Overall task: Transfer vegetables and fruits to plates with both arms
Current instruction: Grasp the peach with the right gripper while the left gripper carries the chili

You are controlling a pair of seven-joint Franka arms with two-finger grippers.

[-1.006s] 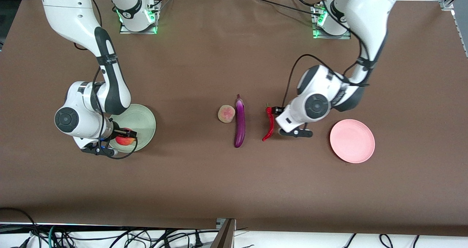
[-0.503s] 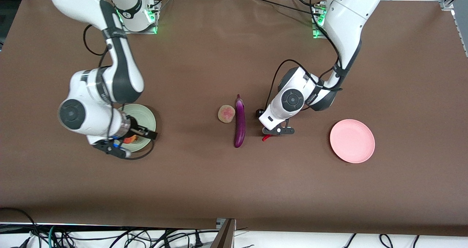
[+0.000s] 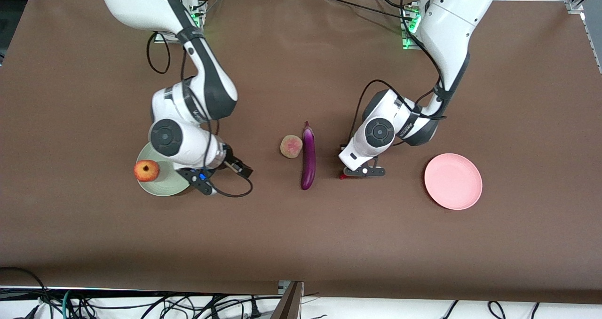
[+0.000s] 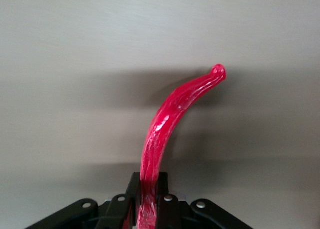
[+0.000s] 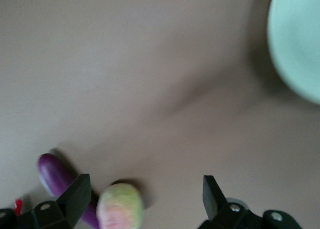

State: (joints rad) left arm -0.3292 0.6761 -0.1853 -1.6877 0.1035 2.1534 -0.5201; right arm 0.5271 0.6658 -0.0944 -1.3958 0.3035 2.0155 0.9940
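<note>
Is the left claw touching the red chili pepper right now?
Touching. In the left wrist view the left claw has its fingers shut on the red chili pepper, whose stem end sits clamped between them.

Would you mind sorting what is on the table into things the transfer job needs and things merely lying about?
Part of the job:
- apple-like fruit, on the green plate
- peach, on the table beside the eggplant
- chili pepper, gripped by the left gripper
- pink plate, nothing on it
- right gripper, open, over the table

Just lying about:
- cables along the table's edge nearest the front camera
</note>
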